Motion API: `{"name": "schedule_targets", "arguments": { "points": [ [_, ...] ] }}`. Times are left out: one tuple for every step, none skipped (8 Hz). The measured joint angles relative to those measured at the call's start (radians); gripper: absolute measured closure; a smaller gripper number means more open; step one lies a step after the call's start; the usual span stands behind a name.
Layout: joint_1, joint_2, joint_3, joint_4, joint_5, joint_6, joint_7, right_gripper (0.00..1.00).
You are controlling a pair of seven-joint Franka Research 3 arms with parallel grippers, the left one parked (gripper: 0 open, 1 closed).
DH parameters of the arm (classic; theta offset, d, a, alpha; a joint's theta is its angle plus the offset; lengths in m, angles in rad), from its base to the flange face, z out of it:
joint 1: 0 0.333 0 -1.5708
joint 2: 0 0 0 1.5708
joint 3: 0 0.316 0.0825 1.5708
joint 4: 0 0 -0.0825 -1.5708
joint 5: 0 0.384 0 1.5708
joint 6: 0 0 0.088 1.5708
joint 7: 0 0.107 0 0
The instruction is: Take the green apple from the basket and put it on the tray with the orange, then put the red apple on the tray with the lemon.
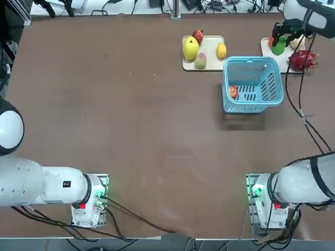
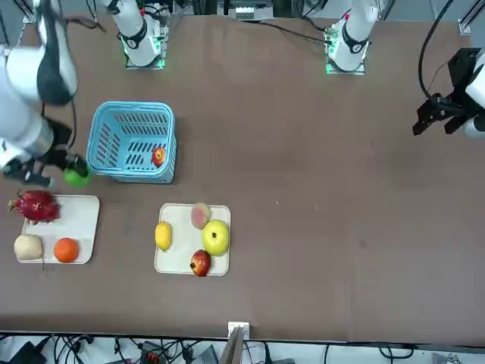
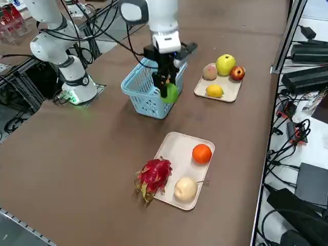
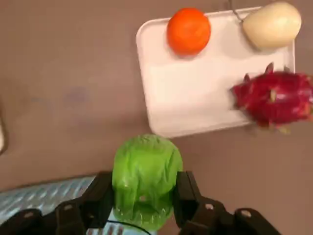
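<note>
My right gripper (image 2: 73, 174) is shut on the green apple (image 2: 76, 177), holding it in the air just outside the light blue basket (image 2: 102, 144), between the basket and the tray (image 2: 79, 220) with the orange (image 2: 67, 249). In the wrist view the green apple (image 4: 145, 174) sits between both fingers (image 4: 100, 196), with the orange (image 4: 189, 30) and its tray (image 4: 190, 93) below and ahead. The red apple (image 1: 233, 92) lies inside the basket (image 1: 272, 86). The lemon (image 2: 163, 236) rests on the other tray (image 2: 182, 258).
A magenta dragon fruit (image 4: 274, 100) and a pale beige fruit (image 4: 272, 24) share the orange's tray. The lemon's tray also holds a large yellow-green fruit (image 2: 216, 236), a dark red fruit (image 2: 200, 262) and a pinkish fruit (image 2: 200, 214).
</note>
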Motion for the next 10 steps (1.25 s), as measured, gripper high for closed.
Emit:
{"name": "schedule_targets", "arguments": {
  "points": [
    [-0.035,0.080,-0.001,0.053,0.000,0.038,-0.052,0.35],
    [-0.072,0.143,-0.002,0.075,0.000,0.096,-0.101,0.35],
    [-0.102,0.198,-0.003,0.081,0.000,0.148,-0.133,0.35],
    [-0.121,0.247,-0.003,0.083,0.000,0.199,-0.148,0.35],
    [-0.131,0.293,-0.003,0.085,0.000,0.247,-0.153,0.35],
    [-0.135,0.331,-0.002,0.095,0.000,0.276,-0.153,0.35],
    [-0.136,0.356,-0.002,0.109,0.000,0.280,-0.153,0.35],
    [-0.136,0.372,-0.001,0.117,0.000,0.280,-0.154,0.35],
    [-0.136,0.381,-0.001,0.121,0.000,0.280,-0.154,0.32],
    [-0.136,0.383,0.000,0.126,0.000,0.280,-0.154,0.18]
  ]
}}
